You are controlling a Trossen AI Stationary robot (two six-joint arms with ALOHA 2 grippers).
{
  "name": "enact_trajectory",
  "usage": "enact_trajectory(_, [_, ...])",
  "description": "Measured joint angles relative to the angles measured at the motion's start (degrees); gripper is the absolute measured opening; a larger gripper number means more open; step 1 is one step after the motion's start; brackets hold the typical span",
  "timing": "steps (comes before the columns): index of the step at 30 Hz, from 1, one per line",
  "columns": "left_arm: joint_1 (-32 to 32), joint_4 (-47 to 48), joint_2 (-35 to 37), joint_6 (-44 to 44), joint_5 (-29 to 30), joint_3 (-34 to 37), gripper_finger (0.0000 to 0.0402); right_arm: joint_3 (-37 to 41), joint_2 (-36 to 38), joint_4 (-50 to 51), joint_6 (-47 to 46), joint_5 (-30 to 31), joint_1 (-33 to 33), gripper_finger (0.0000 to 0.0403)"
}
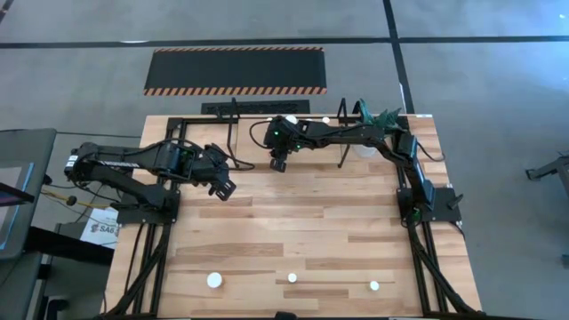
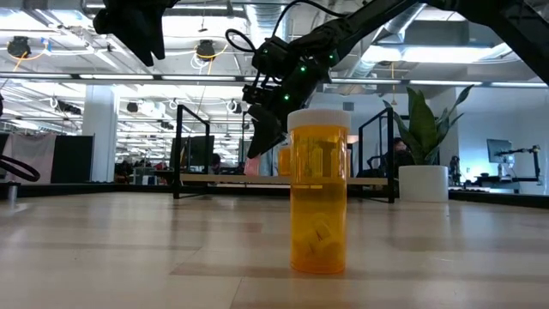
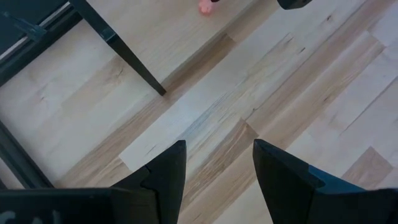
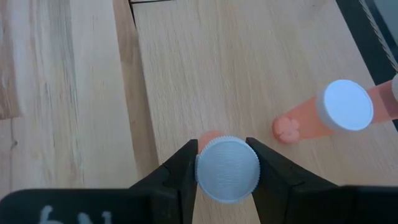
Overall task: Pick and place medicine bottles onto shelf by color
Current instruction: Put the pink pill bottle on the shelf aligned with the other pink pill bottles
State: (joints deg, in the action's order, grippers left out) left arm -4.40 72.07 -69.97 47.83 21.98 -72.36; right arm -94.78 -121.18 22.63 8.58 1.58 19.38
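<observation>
My right gripper (image 1: 277, 164) (image 4: 222, 144) is at the shelf's (image 1: 204, 120) front edge, shut on a pinkish medicine bottle (image 4: 210, 138) with a white cap. A second pinkish bottle (image 4: 336, 112) stands on the shelf's wooden board (image 4: 205, 62) close beside it. My left gripper (image 1: 224, 188) (image 3: 217, 146) hangs open over bare table, left of the right one, near a black shelf post (image 3: 124, 53). Three white-capped bottles (image 1: 214, 280) (image 1: 292, 278) (image 1: 374, 286) stand along the table's near edge; one is the orange bottle (image 2: 319, 190). My right gripper pinches the bottle's round white cap (image 4: 205, 168) between its two fingers (image 4: 180, 168), one on each side. The fingers slant down from the table's right side. The bottle hangs upright below the cap; I cannot tell whether its base touches the board.
A white pot with a green plant (image 1: 369, 133) stands at the shelf's right end, under the right arm. A black mat with hazard-striped edges (image 1: 236, 71) lies on the floor beyond the table. The table's middle (image 1: 293, 222) is bare wood.
</observation>
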Motion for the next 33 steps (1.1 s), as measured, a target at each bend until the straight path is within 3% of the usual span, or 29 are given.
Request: enact_trajectory(33, [0.0, 0.0, 0.0, 0.0, 0.0, 0.0, 0.0173, 0.0, 0.0, -0.1, -0.6, 0.0, 0.0, 0.0164])
